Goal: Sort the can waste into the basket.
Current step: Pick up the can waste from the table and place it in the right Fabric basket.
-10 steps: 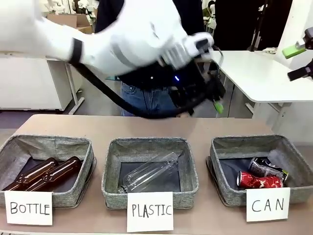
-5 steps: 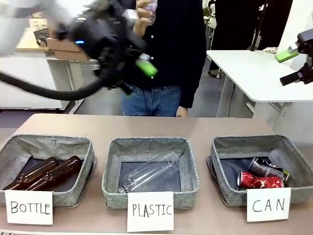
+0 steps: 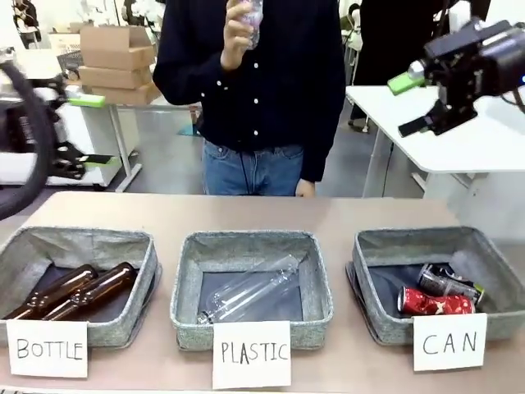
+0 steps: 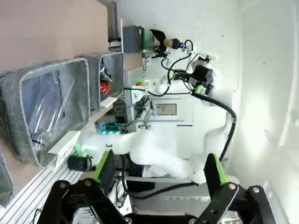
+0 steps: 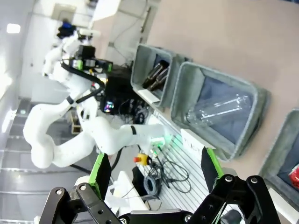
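Note:
Two cans lie in the grey basket [image 3: 410, 239] behind the "CAN" card: a dented red can [image 3: 435, 304] in front and a black can [image 3: 447, 281] behind it. High above and behind that basket hangs my right gripper [image 3: 412, 104], open and holding nothing. At the far left my left gripper [image 3: 84, 130] is raised, also open and holding nothing. The left wrist view has its green-padded gripper [image 4: 159, 172] spread wide, with the red can [image 4: 105, 87] far off in its basket [image 4: 112, 65]. The right wrist gripper [image 5: 155, 170] is spread too, the basket's edge [image 5: 280, 149] at lower right.
The "BOTTLE" basket [image 3: 78, 240] holds two brown glass bottles [image 3: 78, 291]. The "PLASTIC" basket [image 3: 250, 240] holds a clear bottle [image 3: 250, 295]. A person stands at the far side holding a clear plastic bottle [image 3: 253, 18] up high. A white table [image 3: 435, 123] stands back right.
My left arm has swung from above the table's middle out to the far left. My right gripper has come in from the right edge toward the middle. The cans have not moved.

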You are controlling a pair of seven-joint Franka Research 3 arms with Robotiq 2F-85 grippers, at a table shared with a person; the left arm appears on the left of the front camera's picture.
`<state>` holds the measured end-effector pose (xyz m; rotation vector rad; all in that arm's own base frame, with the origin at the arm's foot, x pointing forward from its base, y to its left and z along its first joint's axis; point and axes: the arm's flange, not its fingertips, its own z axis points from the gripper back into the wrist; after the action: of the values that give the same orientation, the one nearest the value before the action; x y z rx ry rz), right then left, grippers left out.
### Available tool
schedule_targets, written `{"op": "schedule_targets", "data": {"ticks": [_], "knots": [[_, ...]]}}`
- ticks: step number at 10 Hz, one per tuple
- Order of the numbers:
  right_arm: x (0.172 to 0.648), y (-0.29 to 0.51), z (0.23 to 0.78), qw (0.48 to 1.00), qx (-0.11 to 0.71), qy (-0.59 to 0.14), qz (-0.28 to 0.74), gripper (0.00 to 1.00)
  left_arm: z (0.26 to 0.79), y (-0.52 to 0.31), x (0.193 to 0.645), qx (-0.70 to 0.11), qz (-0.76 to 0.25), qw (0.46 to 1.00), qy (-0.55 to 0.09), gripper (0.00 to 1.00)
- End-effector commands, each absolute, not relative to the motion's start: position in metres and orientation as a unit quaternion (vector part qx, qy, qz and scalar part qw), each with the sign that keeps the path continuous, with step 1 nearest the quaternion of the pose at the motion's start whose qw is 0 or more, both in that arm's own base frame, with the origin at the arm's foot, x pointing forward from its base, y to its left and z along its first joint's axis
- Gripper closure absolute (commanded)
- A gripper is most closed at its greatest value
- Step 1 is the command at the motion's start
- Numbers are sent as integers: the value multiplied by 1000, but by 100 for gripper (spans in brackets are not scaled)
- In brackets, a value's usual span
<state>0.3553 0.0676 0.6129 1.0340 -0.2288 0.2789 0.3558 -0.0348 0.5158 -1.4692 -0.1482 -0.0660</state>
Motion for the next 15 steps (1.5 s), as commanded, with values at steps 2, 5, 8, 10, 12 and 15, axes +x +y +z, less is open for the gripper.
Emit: {"op": "schedule_targets", "data": {"ticks": [2,5,8,10,12,15], "knots": [[349,40,612,856,488,-120,125,0,549,-78,359,-619,-87,780,-39,0],[349,40,612,856,488,-120,125,0,549,-78,359,-619,-87,780,-39,0],[349,40,612,856,488,-120,125,0,549,-78,359,-619,-87,780,-39,0],[349,40,612,856,488,-120,125,0,549,-78,359,-619,-87,780,-39,0],[349,40,612,856,488,-120,125,0,549,-78,359,-619,-87,780,-39,0],[349,40,612,856,488,-120,125,0,549,-78,359,-619,-87,780,-39,0]]}}
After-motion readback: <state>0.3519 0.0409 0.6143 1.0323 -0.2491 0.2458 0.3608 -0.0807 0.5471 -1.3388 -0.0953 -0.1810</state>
